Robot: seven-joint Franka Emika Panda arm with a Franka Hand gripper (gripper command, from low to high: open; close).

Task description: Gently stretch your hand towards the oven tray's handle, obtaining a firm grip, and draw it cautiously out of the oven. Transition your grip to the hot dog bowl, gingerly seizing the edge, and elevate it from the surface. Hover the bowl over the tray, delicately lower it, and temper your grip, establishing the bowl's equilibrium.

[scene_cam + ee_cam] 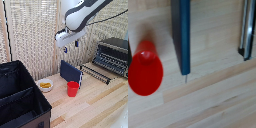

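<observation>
Hovering high with nothing held, the gripper [71, 46] is fully open; the small off-white hot dog bowl [45, 85] seems light, rigid, best pinched at its rim.

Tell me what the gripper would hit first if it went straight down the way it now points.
Most likely the top edge of the upright dark blue panel, which sits near the middle of the wrist view. The gripper hangs well above it; the red cup lies off to one side. Depth is uncertain.
</observation>
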